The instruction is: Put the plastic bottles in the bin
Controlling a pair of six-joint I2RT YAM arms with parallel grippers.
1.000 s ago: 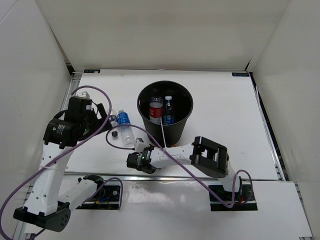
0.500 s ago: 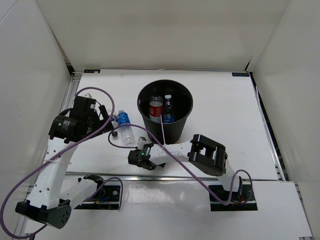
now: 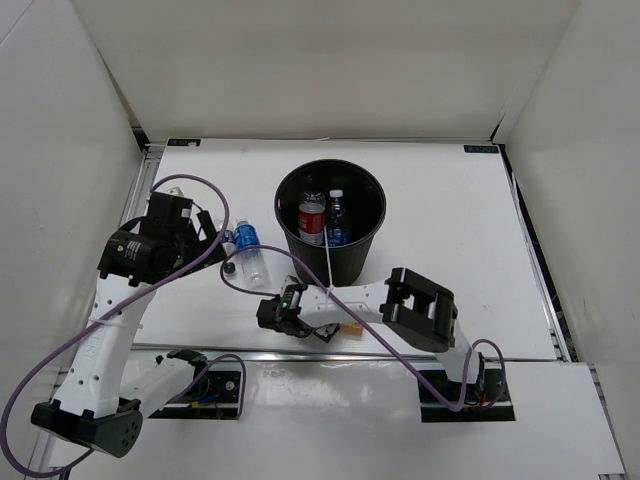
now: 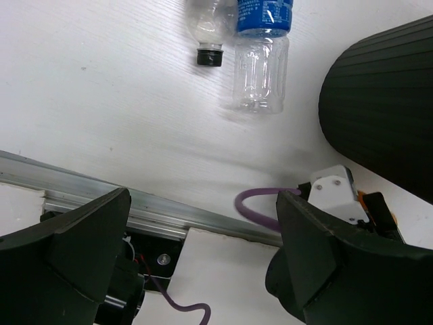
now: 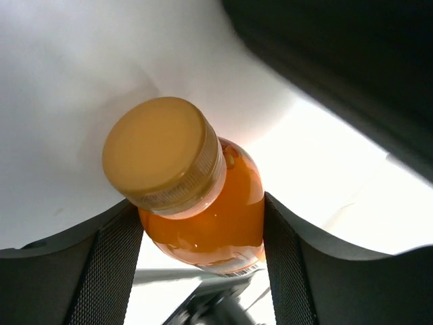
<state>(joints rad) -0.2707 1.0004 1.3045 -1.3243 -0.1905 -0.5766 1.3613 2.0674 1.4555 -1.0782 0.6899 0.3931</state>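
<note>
Near bin (image 3: 345,262), orange bottle (image 5: 203,210): we see matching cap (image 5: 161,150).
Axis: along fingers (image 5: 108,264), cap twd cam.
R claw (image 5: 199,206): pinching it.
L claw (image 4: 203,196): spread.

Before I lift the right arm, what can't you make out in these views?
- Orange bottle: lower body hidden between the fingers of the right gripper in the right wrist view; the top view shows only a sliver.
- Bin: bottle count inside, too dark and small in the top view.
- Black-capped bottle and blue-labelled bottle: cut by the left wrist view's top edge.
</note>
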